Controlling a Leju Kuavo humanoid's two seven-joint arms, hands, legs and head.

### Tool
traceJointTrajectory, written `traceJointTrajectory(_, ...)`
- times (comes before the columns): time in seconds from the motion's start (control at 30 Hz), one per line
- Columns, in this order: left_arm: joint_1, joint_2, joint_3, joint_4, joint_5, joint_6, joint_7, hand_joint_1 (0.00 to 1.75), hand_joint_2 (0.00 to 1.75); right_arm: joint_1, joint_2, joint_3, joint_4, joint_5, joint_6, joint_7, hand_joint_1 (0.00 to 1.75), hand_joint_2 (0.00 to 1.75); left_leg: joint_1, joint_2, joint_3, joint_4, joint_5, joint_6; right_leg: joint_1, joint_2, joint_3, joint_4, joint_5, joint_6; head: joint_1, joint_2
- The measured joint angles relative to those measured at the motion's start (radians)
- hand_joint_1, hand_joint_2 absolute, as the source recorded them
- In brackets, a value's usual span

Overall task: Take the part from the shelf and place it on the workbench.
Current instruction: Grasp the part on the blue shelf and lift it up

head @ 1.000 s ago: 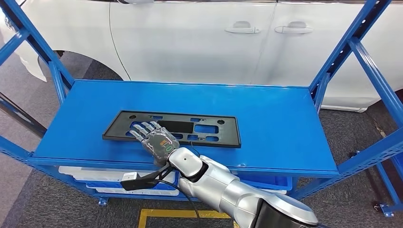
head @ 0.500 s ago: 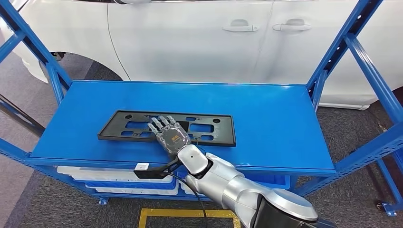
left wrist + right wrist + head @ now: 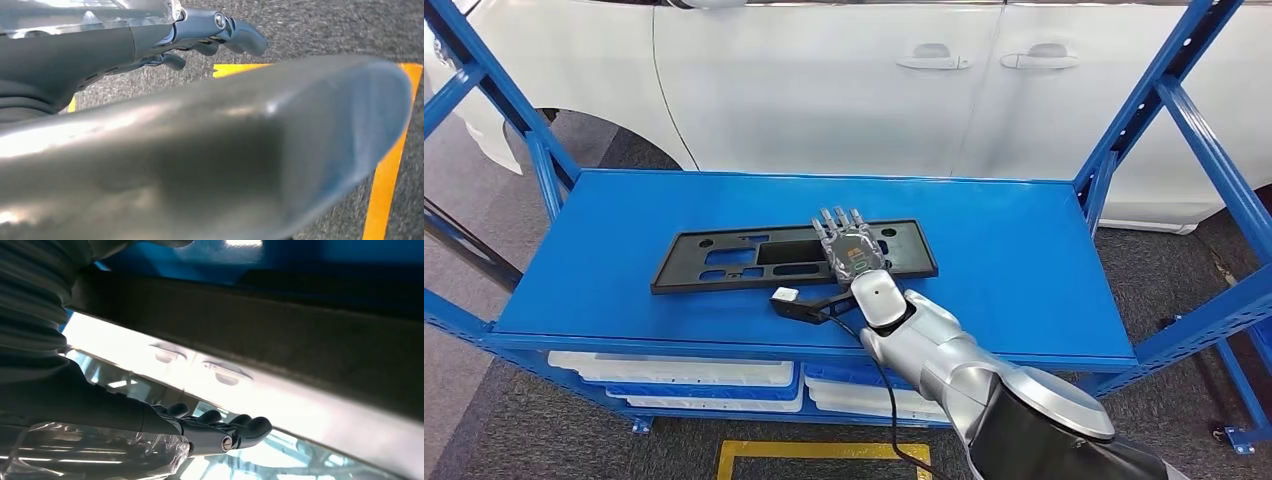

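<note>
The part (image 3: pixel 724 258) is a long flat black plate with cut-outs, lying slightly askew on the blue shelf (image 3: pixel 1014 250). My right hand (image 3: pixel 852 250) lies over the plate's right end with its fingers straight and pointing away from me. In the right wrist view the dark fingers (image 3: pixel 215 432) stretch along the plate's edge (image 3: pixel 280 335), with a bright gap between them and the plate. My left hand (image 3: pixel 220 30) hangs low over the floor, fingers loosely bent with nothing in them.
A white car (image 3: pixel 824 80) stands close behind the shelf. Blue slanted uprights (image 3: pixel 1144 100) frame both sides. White and blue bins (image 3: pixel 674 375) sit on the lower level. Yellow floor tape (image 3: pixel 824 450) runs in front, over grey carpet.
My right hand has slid from the plate's left part to its right end. The plate has turned slightly, its right end now farther back.
</note>
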Motion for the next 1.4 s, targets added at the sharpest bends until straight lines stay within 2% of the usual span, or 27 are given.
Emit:
traceJointTrajectory(0.03, -0.003, 0.001, 0.0, 0.0, -0.005, -0.002, -0.001, 0.0, 0.0, -0.015, -0.019, -0.02, 0.014, 0.002, 0.018, 0.006, 0.0, 1.75, -0.001, 0.0, 0.021, -0.045, 0.014, 0.014, 0.0, -0.001, -0.007, 0.017, -0.013, 0.011, 0.001, 0.0)
traceJointTrajectory(0.07, -0.004, 0.002, 0.0, 0.0, -0.005, -0.003, -0.003, 0.0, 0.0, -0.025, -0.033, -0.033, 0.022, 0.003, 0.035, 0.006, 0.0, 1.75, 0.0, 0.001, 0.021, -0.048, 0.017, 0.025, 0.0, 0.0, -0.025, 0.054, -0.035, 0.018, 0.002, 0.0)
traceJointTrajectory(0.13, -0.006, 0.003, 0.0, 0.0, -0.005, -0.004, -0.004, 0.0, 0.0, -0.031, -0.048, -0.046, 0.031, 0.004, 0.047, 0.006, 0.02, 1.75, 0.0, 0.001, 0.02, -0.053, 0.021, 0.036, -0.001, -0.001, -0.088, 0.185, -0.101, 0.024, 0.003, 0.0)
traceJointTrajectory(0.17, -0.006, 0.003, 0.0, 0.0, -0.005, -0.004, -0.004, 0.0, 0.0, -0.031, -0.053, -0.049, 0.034, 0.004, 0.047, 0.006, 0.45, 1.75, -0.002, 0.001, 0.019, -0.052, 0.021, 0.037, -0.001, -0.001, -0.12, 0.25, -0.124, 0.024, 0.003, 0.0)
traceJointTrajectory(0.2, -0.005, 0.003, 0.0, 0.0, -0.005, -0.004, -0.004, 0.0, 0.0, -0.031, -0.056, -0.051, 0.037, 0.004, 0.049, 0.006, 0.89, 1.75, -0.003, 0.002, 0.018, -0.051, 0.021, 0.038, -0.001, -0.001, -0.139, 0.286, -0.129, 0.024, 0.003, 0.0)
traceJointTrajectory(0.23, -0.005, 0.003, 0.0, 0.0, -0.005, -0.004, -0.005, 0.0, 0.0, -0.032, -0.059, -0.054, 0.039, 0.004, 0.054, 0.006, 1.33, 1.75, -0.003, 0.001, 0.018, -0.049, 0.02, 0.037, -0.001, -0.001, -0.139, 0.284, -0.115, 0.023, 0.004, 0.0)
traceJointTrajectory(0.27, -0.005, 0.003, 0.0, 0.0, -0.005, -0.005, -0.006, 0.0, 0.0, -0.032, -0.06, -0.057, 0.04, 0.003, 0.065, 0.004, 1.75, 1.75, -0.003, 0.001, 0.018, -0.046, 0.019, 0.036, -0.001, -0.001, -0.118, 0.239, -0.084, 0.02, 0.004, 0.0)
traceJointTrajectory(0.33, -0.007, 0.003, 0.0, 0.0, -0.005, -0.006, -0.009, 0.0, 0.0, -0.034, -0.061, -0.066, 0.042, -0.002, 0.089, -0.005, 1.75, 1.75, -0.005, 0.0, 0.017, -0.039, 0.015, 0.031, 0.0, -0.001, -0.049, 0.099, -0.021, 0.012, 0.003, 0.0)
traceJointTrajectory(0.4, -0.007, 0.003, 0.0, 0.0, -0.005, -0.01, -0.012, 0.0, 0.0, -0.036, -0.061, -0.076, 0.043, -0.006, 0.1, -0.019, 1.75, 1.75, -0.008, 0.0, 0.013, -0.032, 0.011, 0.022, 0.003, -0.001, -0.011, 0.015, 0.004, 0.006, 0.003, 0.0)
traceJointTrajectory(0.5, -0.006, 0.004, 0.001, 0.0, -0.006, -0.02, -0.024, 0.0, 0.0, -0.036, -0.06, -0.091, 0.045, -0.006, 0.098, -0.038, 1.75, 1.75, -0.008, 0.0, 0.01, -0.03, 0.009, 0.006, 0.005, 0.0, -0.011, 0.002, 0.008, -0.007, 0.003, 0.0)
traceJointTrajectory(0.57, -0.007, 0.003, 0.001, 0.0, -0.009, -0.028, -0.041, 0.0, 0.0, -0.038, -0.056, -0.101, 0.045, -0.006, 0.092, -0.047, 1.75, 1.75, -0.006, 0.0, -0.005, 0.008, -0.019, -0.005, -0.001, -0.001, -0.008, -0.004, 0.012, -0.016, 0.001, 0.0)
traceJointTrajectory(0.67, -0.01, 0.003, 0.001, 0.0, -0.021, -0.032, -0.065, 0.0, 0.0, -0.039, -0.052, -0.119, 0.045, -0.001, 0.08, -0.059, 1.75, 1.75, -0.002, 0.001, -0.088, 0.191, -0.111, -0.019, -0.002, -0.002, -0.006, -0.006, 0.013, -0.022, -0.002, 0.0)
traceJointTrajectory(0.7, -0.01, 0.003, 0.001, 0.0, -0.023, -0.032, -0.07, 0.0, 0.0, -0.039, -0.051, -0.124, 0.045, 0.001, 0.078, -0.062, 1.75, 1.75, -0.001, 0.001, -0.111, 0.241, -0.125, -0.021, -0.001, -0.003, -0.006, -0.006, 0.012, -0.022, -0.002, 0.0)
traceJointTrajectory(0.73, -0.011, 0.003, 0.001, 0.0, -0.025, -0.032, -0.073, 0.0, 0.0, -0.039, -0.051, -0.128, 0.045, 0.002, 0.078, -0.066, 1.75, 1.75, -0.001, 0.001, -0.118, 0.255, -0.119, -0.021, 0.0, -0.002, -0.005, -0.005, 0.012, -0.022, -0.002, 0.0)
traceJointTrajectory(0.77, -0.011, 0.003, 0.001, 0.0, -0.027, -0.032, -0.077, 0.0, 0.0, -0.039, -0.051, -0.132, 0.045, 0.003, 0.077, -0.069, 1.75, 1.75, -0.001, 0.001, -0.107, 0.231, -0.096, -0.019, 0.0, -0.002, -0.004, -0.005, 0.012, -0.022, -0.002, 0.0)
traceJointTrajectory(0.8, -0.013, 0.003, 0.001, 0.0, -0.028, -0.031, -0.081, 0.0, 0.0, -0.039, -0.05, -0.136, 0.045, 0.004, 0.076, -0.072, 1.75, 1.75, -0.002, 0.001, -0.075, 0.166, -0.058, -0.015, 0.001, -0.001, -0.001, -0.005, 0.011, -0.022, -0.002, 0.0)
traceJointTrajectory(0.87, -0.017, 0.003, 0.001, 0.0, -0.033, -0.026, -0.09, 0.0, 0.87, -0.041, -0.049, -0.146, 0.044, 0.005, 0.073, -0.08, 1.75, 1.75, -0.005, 0.0, -0.006, 0.022, -0.002, -0.003, 0.003, -0.001, 0.001, -0.005, 0.01, -0.018, -0.002, 0.0)
traceJointTrajectory(0.93, -0.021, 0.003, 0.001, 0.0, -0.037, -0.023, -0.099, 0.0, 1.75, -0.042, -0.048, -0.156, 0.043, 0.009, 0.069, -0.087, 1.75, 1.75, -0.01, 0.0, 0.021, -0.037, 0.009, 0.007, 0.005, -0.001, -0.003, -0.005, 0.011, -0.009, -0.002, 0.0)
traceJointTrajectory(1.0, -0.023, 0.003, 0.002, 0.0, -0.035, -0.023, -0.11, 0.0, 1.75, -0.041, -0.047, -0.167, 0.042, 0.016, 0.058, -0.096, 1.75, 1.75, -0.011, -0.001, 0.021, -0.043, 0.012, 0.016, 0.005, -0.001, -0.005, -0.006, 0.014, 0.002, -0.002, 0.0)
traceJointTrajectory(1.07, -0.026, 0.002, 0.007, 0.0, -0.029, -0.024, -0.12, 0.0, 1.75, -0.04, -0.045, -0.183, 0.041, 0.021, 0.037, -0.112, 1.75, 1.75, -0.006, 0.001, 0.026, -0.055, 0.02, 0.026, 0.005, -0.001, -0.015, 0.016, -0.004, 0.012, 0.0, 0.0)
traceJointTrajectory(1.1, -0.028, 0.001, 0.011, 0.0, -0.024, -0.024, -0.123, 0.0, 1.75, -0.04, -0.045, -0.191, 0.04, 0.022, 0.024, -0.121, 1.75, 1.75, -0.003, 0.002, 0.028, -0.061, 0.024, 0.03, 0.005, -0.001, -0.033, 0.054, -0.028, 0.016, 0.0, 0.0)
traceJointTrajectory(1.17, -0.032, 0.0, 0.02, 0.0, -0.018, -0.022, -0.125, 0.0, 1.75, -0.036, -0.044, -0.206, 0.039, 0.024, 0.0, -0.139, 1.75, 1.75, -0.004, 0.003, 0.025, -0.062, 0.026, 0.034, 0.001, -0.001, -0.098, 0.189, -0.093, 0.021, 0.002, 0.0)
traceJointTrajectory(1.2, -0.032, 0.0, 0.024, 0.0, -0.017, -0.022, -0.125, 0.0, 1.75, -0.033, -0.044, -0.213, 0.039, 0.024, -0.008, -0.145, 1.75, 1.75, -0.004, 0.003, 0.023, -0.061, 0.026, 0.035, 0.0, -0.002, -0.129, 0.253, -0.115, 0.023, 0.002, 0.0)
traceJointTrajectory(1.23, -0.033, 0.0, 0.027, 0.0, -0.017, -0.021, -0.124, 0.0, 1.75, -0.029, -0.043, -0.218, 0.039, 0.024, -0.013, -0.151, 1.75, 1.75, -0.004, 0.002, 0.022, -0.059, 0.025, 0.035, -0.002, -0.002, -0.147, 0.287, -0.118, 0.025, 0.002, 0.0)
traceJointTrajectory(1.27, -0.033, 0.0, 0.03, 0.0, -0.016, -0.019, -0.124, 0.0, 1.75, -0.026, -0.043, -0.223, 0.039, 0.024, -0.018, -0.156, 1.75, 1.75, -0.004, 0.001, 0.022, -0.056, 0.024, 0.035, -0.003, -0.002, -0.146, 0.282, -0.103, 0.025, 0.002, 0.0)
traceJointTrajectory(1.33, -0.033, -0.003, 0.036, 0.0, -0.011, -0.013, -0.12, 0.0, 1.75, -0.023, -0.041, -0.237, 0.035, 0.02, -0.044, -0.179, 1.75, 1.75, -0.004, -0.001, 0.021, -0.047, 0.018, 0.031, -0.006, -0.002, -0.089, 0.159, -0.032, 0.023, 0.002, 0.0)
traceJointTrajectory(1.4, -0.035, -0.005, 0.047, 0.0, -0.005, -0.004, -0.114, 0.0, 1.75, -0.021, -0.034, -0.264, 0.021, 0.007, -0.103, -0.224, 1.75, 1.75, -0.008, -0.002, 0.013, -0.033, 0.01, 0.021, -0.005, -0.001, -0.036, 0.042, 0.01, 0.015, 0.002, 0.0)
